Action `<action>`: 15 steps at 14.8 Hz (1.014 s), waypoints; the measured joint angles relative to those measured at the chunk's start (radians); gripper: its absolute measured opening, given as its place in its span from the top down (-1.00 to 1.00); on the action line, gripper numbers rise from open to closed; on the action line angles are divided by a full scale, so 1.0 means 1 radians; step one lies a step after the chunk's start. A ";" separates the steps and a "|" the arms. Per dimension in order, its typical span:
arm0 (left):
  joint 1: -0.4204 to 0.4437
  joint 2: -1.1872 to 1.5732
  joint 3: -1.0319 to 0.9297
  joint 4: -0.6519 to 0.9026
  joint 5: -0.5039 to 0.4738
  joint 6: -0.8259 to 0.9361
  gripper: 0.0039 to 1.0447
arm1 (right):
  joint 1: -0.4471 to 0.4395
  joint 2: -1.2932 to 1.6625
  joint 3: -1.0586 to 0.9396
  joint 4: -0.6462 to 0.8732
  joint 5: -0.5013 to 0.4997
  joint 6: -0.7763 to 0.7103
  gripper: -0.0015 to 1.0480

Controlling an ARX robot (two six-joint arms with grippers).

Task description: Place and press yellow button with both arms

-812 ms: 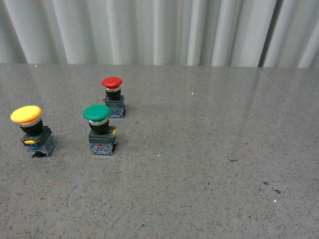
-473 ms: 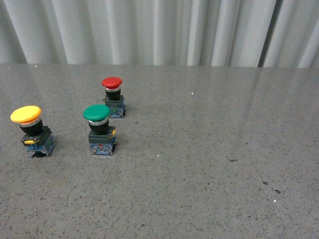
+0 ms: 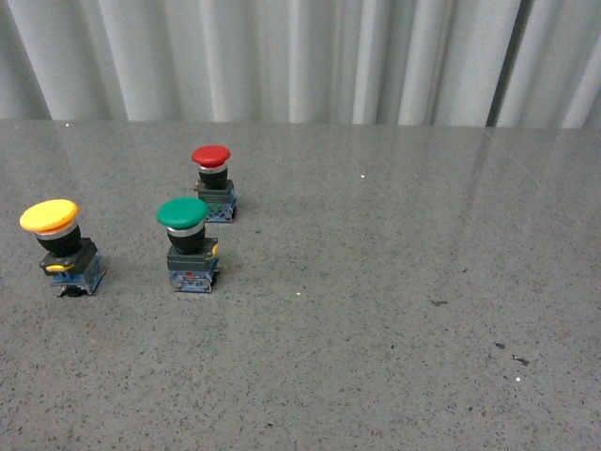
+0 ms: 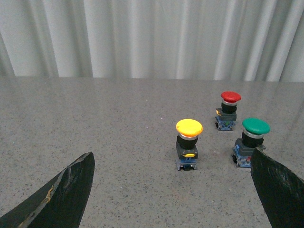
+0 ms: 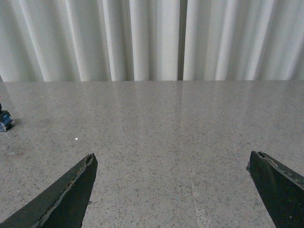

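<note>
My left pincer (image 4: 171, 152) is spread wide, and its two flat black fingers (image 4: 66, 194) hold nothing. Between them, out ahead over the grey speckled stone table (image 3: 404, 310), I see the yellow mushroom-capped push-button with a black body and blue-grey base (image 4: 189, 145). It stands upright and well clear of both fingers.

My right pincer (image 5: 173, 154) is spread just as wide and is also empty. Between its black fingers (image 5: 66, 199) there is only bare tabletop, running to the far edge where the white pleated curtain (image 5: 152, 38) hangs.

In the front view neither of my arms shows. The yellow button (image 3: 64, 246) sits toward the table's left side, closest of the three buttons to the left edge, with its small yellow tab on the side facing me. The green-capped push-button of the same build (image 3: 191, 246) stands near it, further from the left edge and about as far from the far edge. The two do not touch.

The red-capped push-button (image 3: 213, 183) stands just behind the green one, nearer the far edge, with a small gap between them. All three are upright on their bases. The right half of the table carries only a few dark specks.

In my left wrist view the green button (image 4: 251, 142) and the red button (image 4: 228, 110) stand to the right of the yellow one, close to one of my fingers.
</note>
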 joint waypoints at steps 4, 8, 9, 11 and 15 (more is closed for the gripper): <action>0.000 0.000 0.000 0.000 0.000 0.000 -0.88 | 0.000 0.000 0.000 0.000 0.000 0.000 -0.87; -0.032 0.023 0.023 -0.085 -0.090 0.008 -0.88 | 0.000 0.000 0.000 0.000 0.000 0.000 -0.87; -0.068 0.144 0.064 -0.072 -0.193 0.011 -0.88 | 0.000 0.000 0.000 0.000 0.000 0.000 -0.87; 0.003 0.368 0.183 0.152 -0.168 0.041 -0.88 | 0.000 0.000 0.000 0.000 0.000 0.000 -0.87; 0.014 0.994 0.478 0.417 -0.060 0.074 -0.88 | 0.000 0.000 0.000 0.000 0.000 0.000 -0.87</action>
